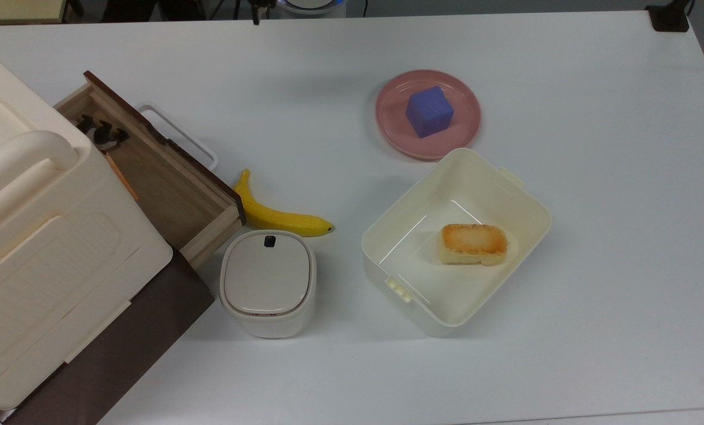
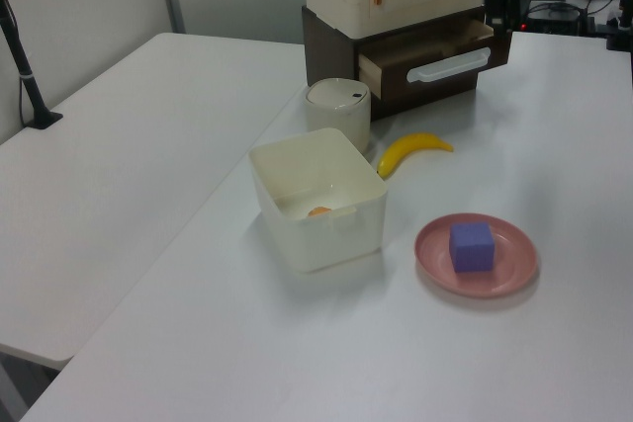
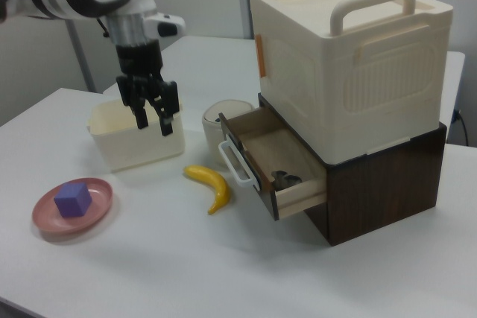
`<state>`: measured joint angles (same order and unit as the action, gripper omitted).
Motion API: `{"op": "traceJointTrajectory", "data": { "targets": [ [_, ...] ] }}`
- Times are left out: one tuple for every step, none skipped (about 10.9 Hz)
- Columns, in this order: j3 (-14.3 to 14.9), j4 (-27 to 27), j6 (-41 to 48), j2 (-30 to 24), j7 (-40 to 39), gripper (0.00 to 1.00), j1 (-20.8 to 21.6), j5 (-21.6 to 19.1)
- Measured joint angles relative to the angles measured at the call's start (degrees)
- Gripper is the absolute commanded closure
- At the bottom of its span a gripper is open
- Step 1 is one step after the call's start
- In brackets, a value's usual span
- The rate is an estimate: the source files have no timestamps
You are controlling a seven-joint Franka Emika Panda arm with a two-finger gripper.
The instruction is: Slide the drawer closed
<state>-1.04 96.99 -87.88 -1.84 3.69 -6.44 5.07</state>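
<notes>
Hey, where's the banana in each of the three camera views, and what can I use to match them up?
Top view: the banana lies left of centre, just above the lidded white canister.
Left view: the banana lies above centre, right of the canister.
Right view: the banana lies at centre, left of the drawer.
Shared landmark: the drawer's white loop handle, close to the banana's stem end.

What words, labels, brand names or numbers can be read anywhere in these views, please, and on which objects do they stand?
None: no readable text stands on anything.
The small lidded bin carries a dark mark on its lid, too small to read.
The cream box, the drawer and the tub are plain.
</notes>
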Motion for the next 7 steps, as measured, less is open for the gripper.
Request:
{"op": "traceJointTrajectory", "data": {
  "targets": [
    [0.7, 1.0, 0.0, 0.1, -0.2, 1.00, -0.4, 0.0],
    [1.5, 1.8, 0.1, 0.6, -0.4, 1.00, -0.5, 0.0],
    [1.7, 2.9, 0.1, 1.3, -0.6, 1.00, -0.7, 0.0],
    [1.7, 4.3, -0.1, 2.4, -0.6, 1.00, -0.8, 0.0],
    [1.7, 5.8, -1.6, 3.5, -0.6, 1.00, -0.8, 0.0],
    [1.7, 7.6, -4.3, 4.4, -0.6, 1.00, -0.8, 0.0],
    [1.8, 9.3, -7.3, 4.8, -0.6, 1.00, -0.9, 0.0]
  ]
}}
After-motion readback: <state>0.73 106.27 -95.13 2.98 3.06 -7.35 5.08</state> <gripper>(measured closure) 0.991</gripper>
